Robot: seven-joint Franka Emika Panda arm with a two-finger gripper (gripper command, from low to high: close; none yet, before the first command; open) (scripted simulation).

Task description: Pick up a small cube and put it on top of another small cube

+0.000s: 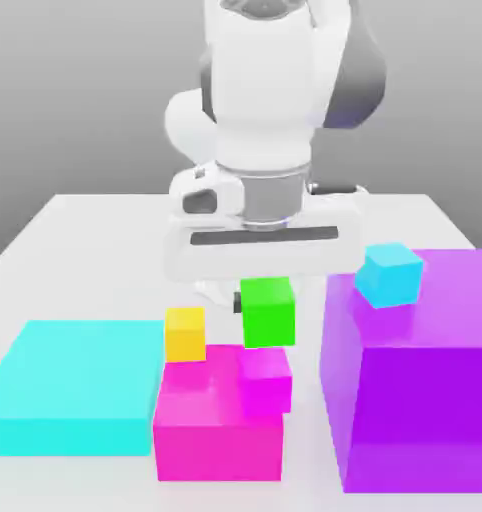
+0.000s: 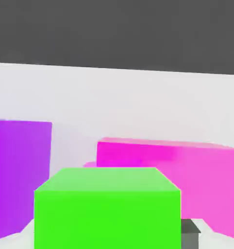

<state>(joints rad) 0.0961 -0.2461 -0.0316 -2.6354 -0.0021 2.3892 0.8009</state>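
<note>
The small green cube sits directly under the arm's hand, between the fingers of my gripper. A dark fingertip presses against its side on the exterior view's left, so the gripper is shut on it. In the hand view the green cube is very close, with a grey fingertip beside it. It hangs above the big magenta block. A small yellow cube stands at that block's far corner on the exterior view's left. A small magenta cube rests on the block's top.
A tall purple block stands on the exterior view's right with a small cyan cube on top. A flat cyan slab lies on the exterior view's left. The white table stretches behind the arm.
</note>
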